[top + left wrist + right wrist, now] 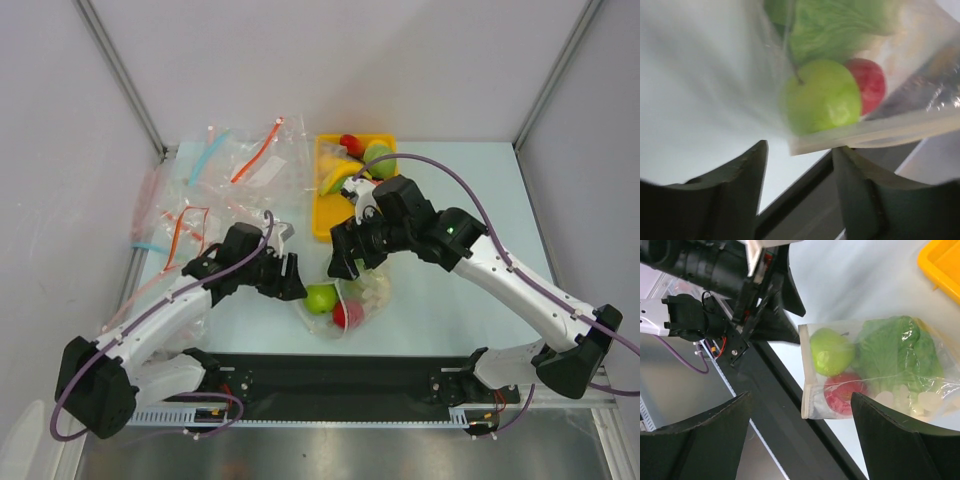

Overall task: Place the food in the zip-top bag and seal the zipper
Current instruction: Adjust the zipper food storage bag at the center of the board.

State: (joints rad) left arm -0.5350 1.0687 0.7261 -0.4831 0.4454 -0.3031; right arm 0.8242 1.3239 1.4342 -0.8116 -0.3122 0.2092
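Robotics lab test cell. White panel walls (pixel 340 60) on aluminium posts (pixel 120 75) enclose a pale table (pixel 470 190). Beyond the right gripper (pixel 342 262) sits a yellow tray (pixel 320 205) of toy food; along the table's near edge, a black mounting rail (pixel 340 385).

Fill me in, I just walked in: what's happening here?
Two robot arms are filling a bag. The apple, red fruit and cabbage lie inside it. Both hands are open, holding nothing: the left hand sits at the zipper end, the right hand hovers above. Whether the zipper is sealed isn't clear.
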